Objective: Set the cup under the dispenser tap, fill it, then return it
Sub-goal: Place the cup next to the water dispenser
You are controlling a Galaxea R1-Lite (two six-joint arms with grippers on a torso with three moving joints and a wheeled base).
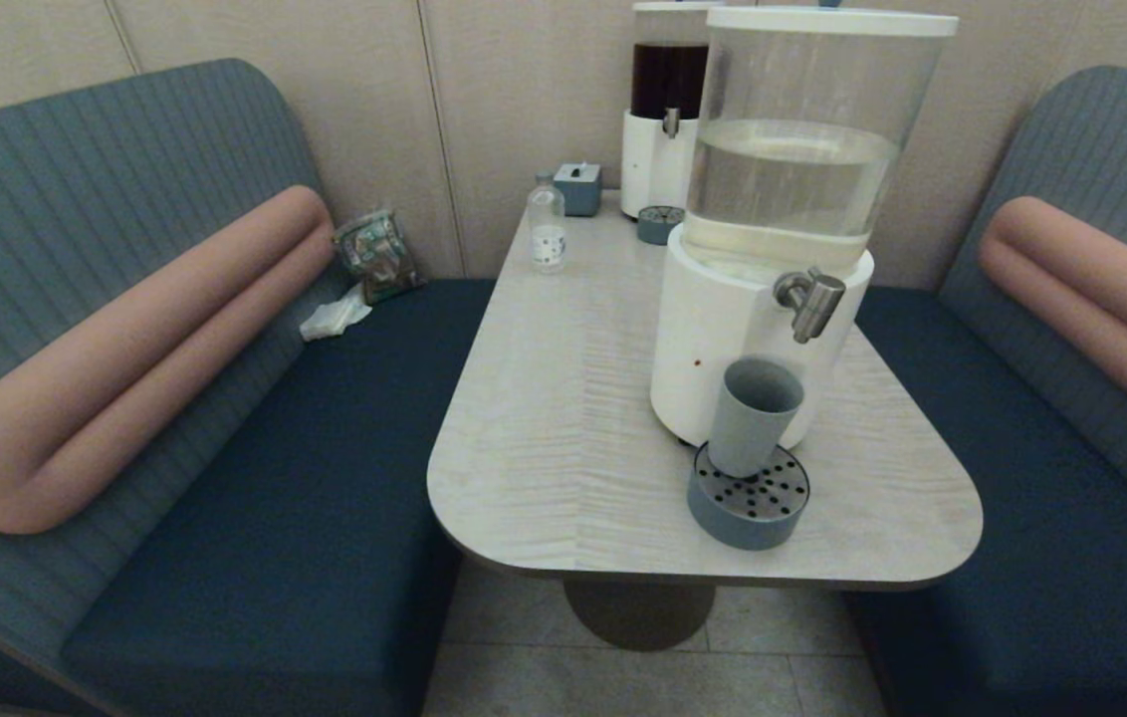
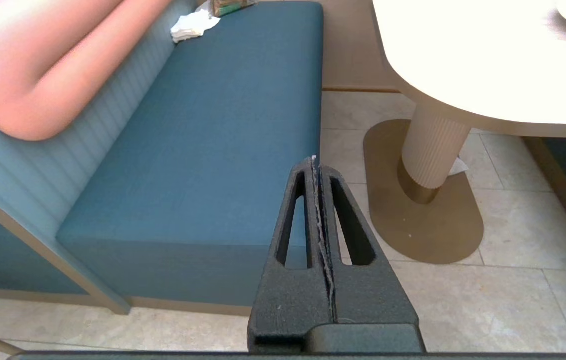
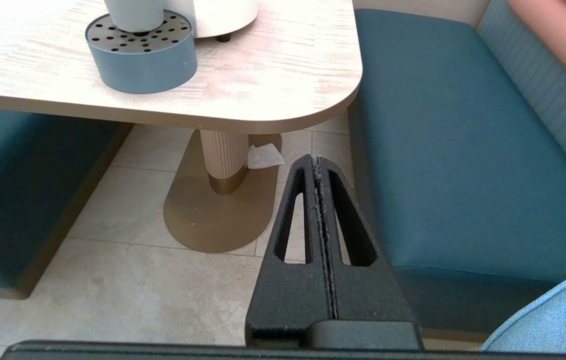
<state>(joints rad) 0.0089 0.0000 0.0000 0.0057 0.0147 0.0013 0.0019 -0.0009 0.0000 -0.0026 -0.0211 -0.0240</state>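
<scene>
The grey-blue cup (image 1: 753, 415) stands upright on the low round tray with a perforated metal top (image 1: 750, 498), just below the brushed-steel dispenser tap (image 1: 809, 300) of the large white-based dispenser (image 1: 753, 329). The right wrist view shows the cup's base (image 3: 134, 14) on that tray (image 3: 141, 62). Neither arm shows in the head view. My left gripper (image 2: 315, 162) hangs shut and empty above table height, over the floor by the left bench. My right gripper (image 3: 316, 161) is shut and empty too, high over the floor beside the right bench.
On the table (image 1: 563, 418) stand a small clear bottle (image 1: 547, 233), a grey tissue box (image 1: 578, 186), a dark-liquid dispenser (image 1: 665, 110) and a second small tray (image 1: 659, 223). Blue benches (image 1: 305, 518) flank the table. The table's pedestal (image 3: 223, 160) rises from the tiled floor.
</scene>
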